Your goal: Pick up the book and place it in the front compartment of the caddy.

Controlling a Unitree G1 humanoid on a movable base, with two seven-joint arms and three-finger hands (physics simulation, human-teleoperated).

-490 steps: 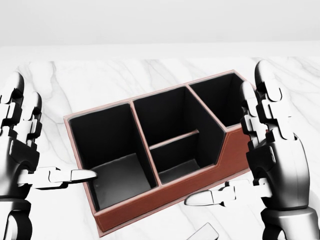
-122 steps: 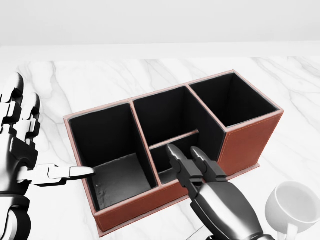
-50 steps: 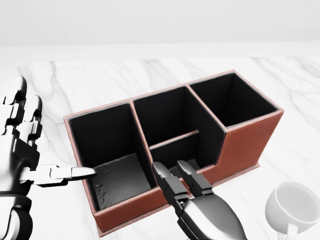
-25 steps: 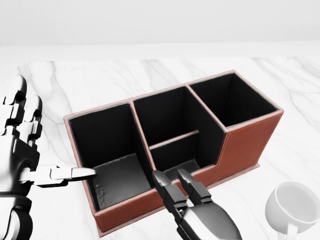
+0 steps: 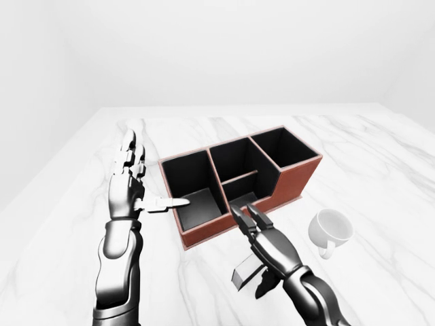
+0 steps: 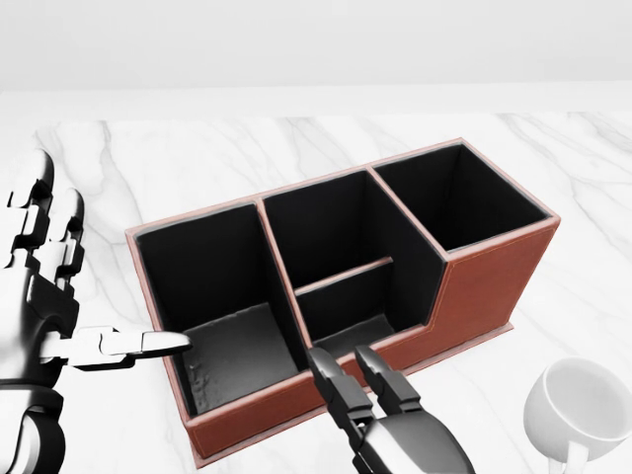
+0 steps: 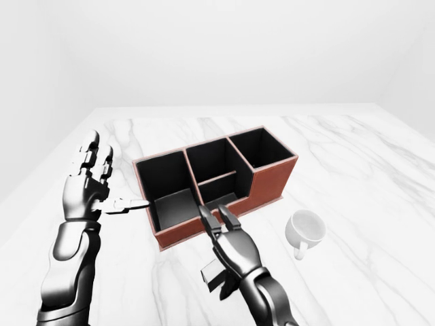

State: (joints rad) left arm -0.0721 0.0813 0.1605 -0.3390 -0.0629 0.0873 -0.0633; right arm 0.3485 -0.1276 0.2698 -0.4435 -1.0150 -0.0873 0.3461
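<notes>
The caddy (image 6: 481, 286) is red-brown outside and black inside, and it stands on the white marble table. Its low small compartment (image 6: 357, 334) lies in the middle, on the side nearest me. The book (image 5: 242, 273), a thin grey slab, lies on the table below the caddy in the left-eye view, partly under my right hand. My right hand (image 5: 253, 248) hovers over it with its fingers (image 6: 334, 380) stretched straight toward the caddy's near wall and its thumb beside the book. My left hand (image 6: 69, 296) stands upright and open at the caddy's left end, its thumb reaching to the rim.
A white mug (image 5: 331, 229) stands on the table (image 5: 380, 170) to the right of my right hand, below the caddy's right end. The table's left edge runs down the left of the eye views.
My right hand has drawn back from over the caddy's low compartment toward the bottom of the head view. Much earlier it stood raised at the right. The left hand has stayed put.
</notes>
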